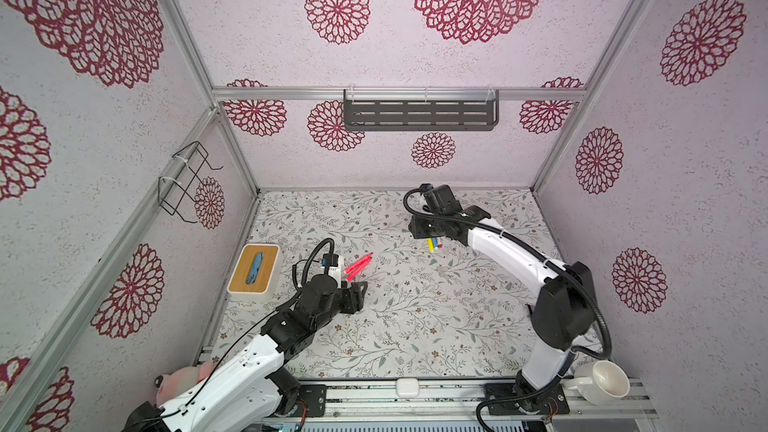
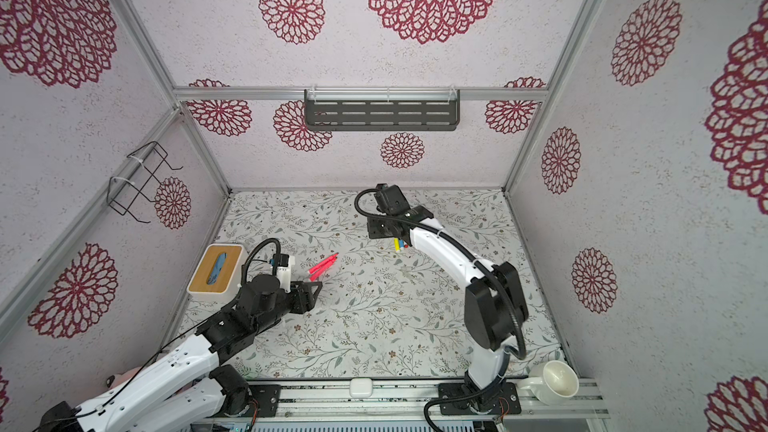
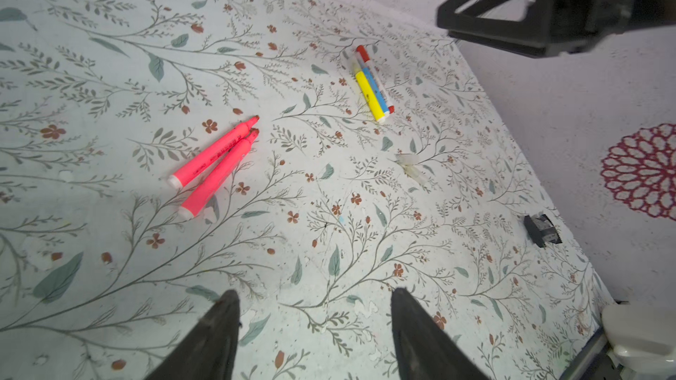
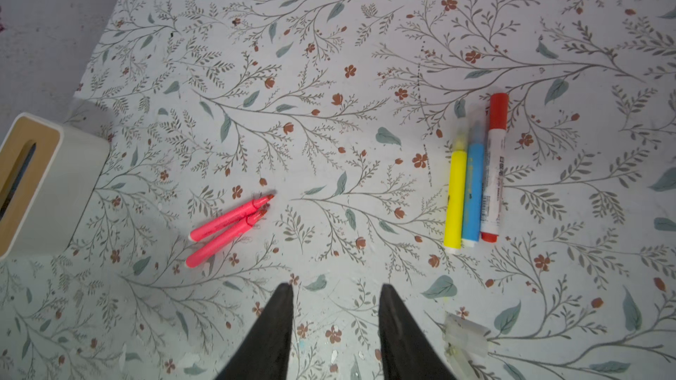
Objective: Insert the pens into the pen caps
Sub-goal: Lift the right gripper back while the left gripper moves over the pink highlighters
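Tissue box (image 1: 254, 268) near pink pens (image 1: 358, 263)

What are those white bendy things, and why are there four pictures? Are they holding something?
They are robot arms: the left arm and the right arm, each ending in a two-fingered gripper. Two pictures look down from a camera overhead and are almost the same. The other two come from small cameras on the arms' wrists; the dark pointed shapes there are fingers. On the flowery table lie two pink pens, then a yellow pen, a blue pen and a white pen side by side, with clear caps nearby. A box stands by the left arm. The left gripper and the right gripper are open, holding nothing.
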Motion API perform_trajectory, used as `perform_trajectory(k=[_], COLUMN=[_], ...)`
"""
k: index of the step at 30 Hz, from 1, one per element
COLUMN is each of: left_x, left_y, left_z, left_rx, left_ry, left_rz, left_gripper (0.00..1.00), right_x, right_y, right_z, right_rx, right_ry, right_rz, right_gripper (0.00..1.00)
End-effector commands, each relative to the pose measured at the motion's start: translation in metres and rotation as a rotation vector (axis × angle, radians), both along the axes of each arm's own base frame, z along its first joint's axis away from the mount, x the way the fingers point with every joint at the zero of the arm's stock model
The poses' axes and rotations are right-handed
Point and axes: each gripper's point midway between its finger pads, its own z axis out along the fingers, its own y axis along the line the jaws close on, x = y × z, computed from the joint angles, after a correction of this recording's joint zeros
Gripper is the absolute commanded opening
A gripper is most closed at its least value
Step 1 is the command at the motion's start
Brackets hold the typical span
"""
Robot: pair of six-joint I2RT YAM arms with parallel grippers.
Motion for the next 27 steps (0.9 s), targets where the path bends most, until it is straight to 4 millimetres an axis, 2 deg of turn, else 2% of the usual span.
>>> perform_trajectory(k=[1,6,16,22,27], left_x=[0.01,0.031,0.065,0.081,0.093], left_y=[-0.001,0.005,0.006,0.005,0.004], left_z=[0.004,-0.004,-0.033,-0.048,-0.062], left_rx=[-0.023,0.016,0.105,0.121,0.154], left_ry=[0.027,0.068,0.17,0.216,0.253], left_rz=[-0.005,0.015,0.002,-0.01,-0.019], left_gripper=[0.67,0.67,0.65,0.64,0.62], right_x=[-0.013,-0.042,-0.085,-0.101,-0.11], right_y=[0.006,-0.012,-0.032,-0.046,-0.05], right_z=[0.032,0.023,-0.013,-0.021,-0.033], right_rx=[0.144,0.17,0.232,0.242,0.249], right_ry=[-0.131,-0.147,-0.101,-0.115,-0.091], right_rz=[0.062,0.063,0.054,0.036,0.031], right_gripper=[0.52,0.56,0.56,0.56,0.56])
